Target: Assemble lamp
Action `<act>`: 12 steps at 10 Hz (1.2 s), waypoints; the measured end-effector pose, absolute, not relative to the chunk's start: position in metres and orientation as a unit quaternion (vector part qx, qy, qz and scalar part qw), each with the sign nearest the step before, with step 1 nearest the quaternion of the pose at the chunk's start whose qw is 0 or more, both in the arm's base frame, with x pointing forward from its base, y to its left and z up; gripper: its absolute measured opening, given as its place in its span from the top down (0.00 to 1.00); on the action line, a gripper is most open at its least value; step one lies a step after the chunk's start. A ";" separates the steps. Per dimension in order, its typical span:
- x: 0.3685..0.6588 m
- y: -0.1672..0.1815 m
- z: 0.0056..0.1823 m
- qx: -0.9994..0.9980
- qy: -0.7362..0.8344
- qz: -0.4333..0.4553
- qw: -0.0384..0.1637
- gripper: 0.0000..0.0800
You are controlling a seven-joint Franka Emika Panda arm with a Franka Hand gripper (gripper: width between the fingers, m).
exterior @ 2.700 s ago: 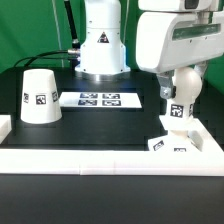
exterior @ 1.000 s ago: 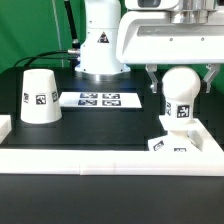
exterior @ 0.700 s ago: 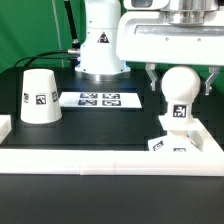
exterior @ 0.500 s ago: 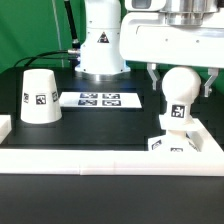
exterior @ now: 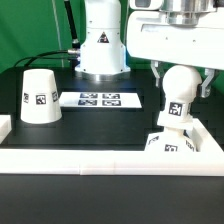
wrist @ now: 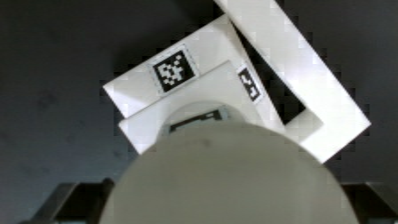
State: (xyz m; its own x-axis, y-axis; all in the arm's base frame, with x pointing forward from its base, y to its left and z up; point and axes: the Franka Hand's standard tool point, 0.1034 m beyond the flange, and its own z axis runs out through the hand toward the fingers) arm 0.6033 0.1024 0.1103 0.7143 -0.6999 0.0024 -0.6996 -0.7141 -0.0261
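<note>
The white bulb (exterior: pixel 180 97) stands on the flat square base (exterior: pixel 172 146) at the exterior view's right, leaning a little, and the base looks tipped with it. My gripper (exterior: pixel 183 80) has a finger on each side of the bulb's ball top and is shut on it. In the wrist view the bulb (wrist: pixel 222 170) fills the space between the fingers of my gripper (wrist: pixel 217 205), with the tagged base (wrist: pixel 187 75) beyond it. The cone shade (exterior: pixel 40 97) stands alone at the exterior view's left.
The marker board (exterior: pixel 98 99) lies flat in the middle, behind it the robot pedestal (exterior: pixel 100 40). A raised white rim (exterior: pixel 100 160) runs along the front and the right side, close to the base; it also shows in the wrist view (wrist: pixel 294 60).
The gripper made about a quarter turn at the bulb's ball top. Just now the bulb has leaned and the base has shifted and tipped slightly. The shade has not moved.
</note>
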 end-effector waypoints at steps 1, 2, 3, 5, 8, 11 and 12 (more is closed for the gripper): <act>0.603 0.102 0.110 -0.925 0.379 -0.006 0.012 0.27; 0.603 0.103 0.110 -0.928 0.372 -0.006 0.012 0.27; 0.604 0.103 0.114 -0.933 0.360 -0.008 0.015 0.16; 0.601 0.102 0.122 -0.937 0.348 -0.008 0.024 0.13; 0.595 0.092 0.140 -0.945 0.325 -0.010 0.029 0.13; 0.602 0.074 0.160 -0.963 0.267 -0.027 0.031 0.13; 0.609 0.072 0.169 -0.963 0.265 -0.035 0.033 0.13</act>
